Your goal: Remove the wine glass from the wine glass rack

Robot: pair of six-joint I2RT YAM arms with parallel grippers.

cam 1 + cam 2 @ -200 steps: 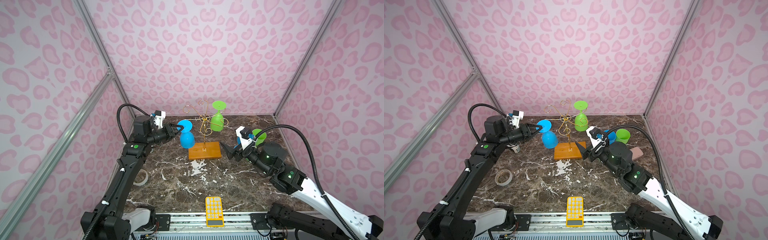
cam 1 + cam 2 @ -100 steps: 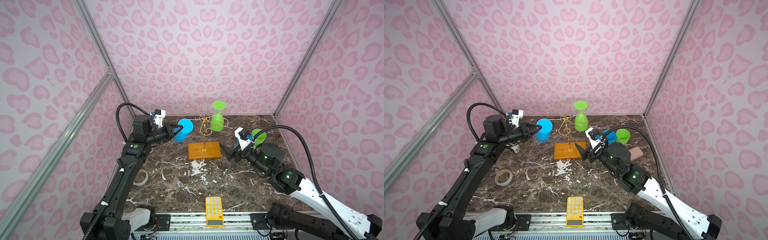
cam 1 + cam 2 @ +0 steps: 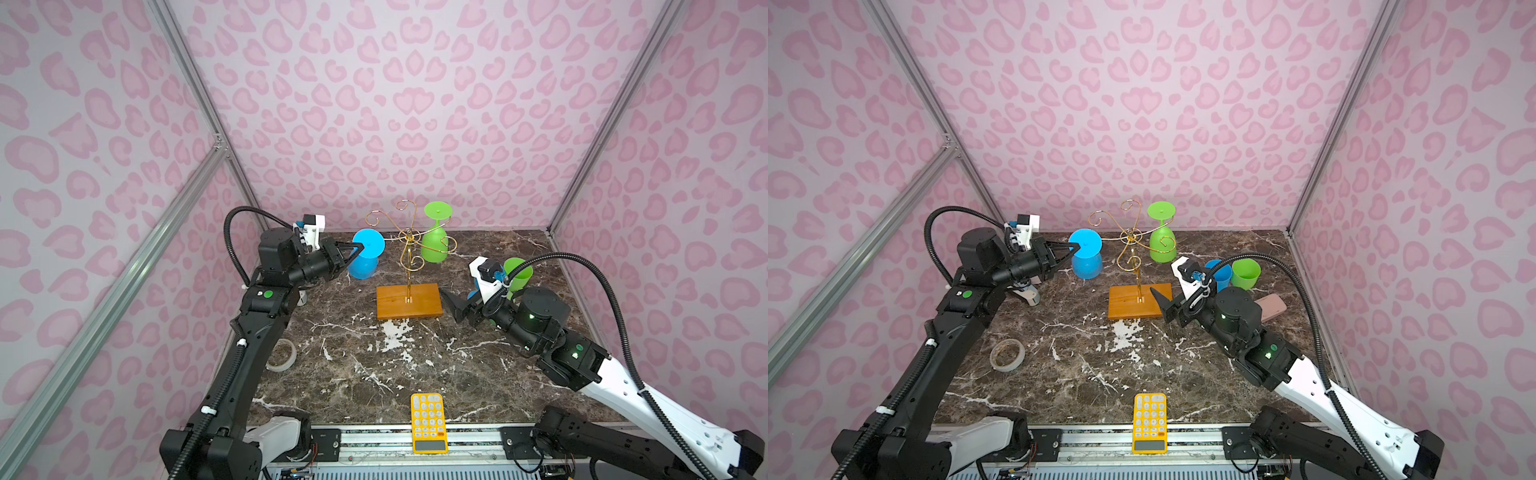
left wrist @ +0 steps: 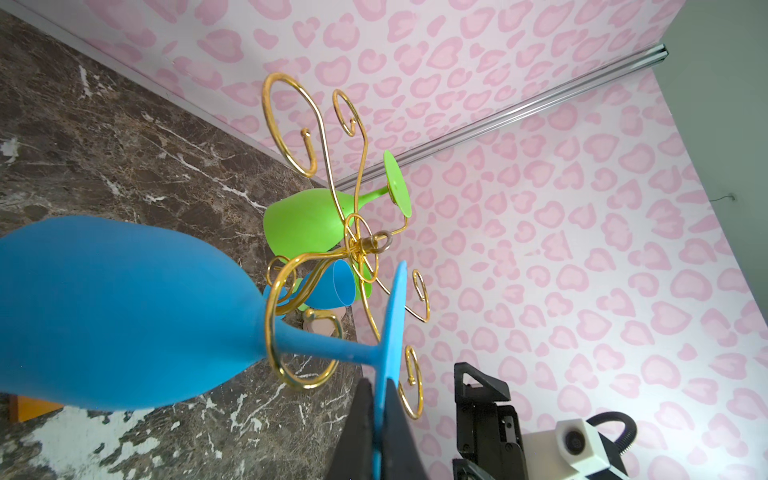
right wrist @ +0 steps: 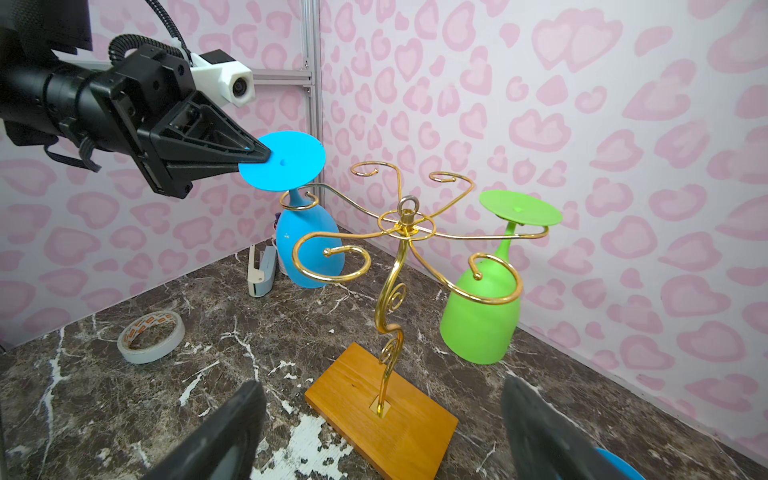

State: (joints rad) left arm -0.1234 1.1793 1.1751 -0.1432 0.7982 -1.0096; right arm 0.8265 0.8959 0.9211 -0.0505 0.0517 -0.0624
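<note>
My left claw (image 5: 264, 157) grips the foot of the inverted blue plastic wine glass (image 5: 309, 249) — stem upright in a scroll of the gold wire rack (image 5: 409, 232).

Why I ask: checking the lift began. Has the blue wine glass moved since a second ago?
Yes. In both top views the bowl of the blue wine glass shifted up and leftward, away from the wooden base of the wine glass rack.

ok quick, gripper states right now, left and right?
left gripper: closed, pinching the foot of the blue wine glass.
right gripper: open, holding nothing.
</note>
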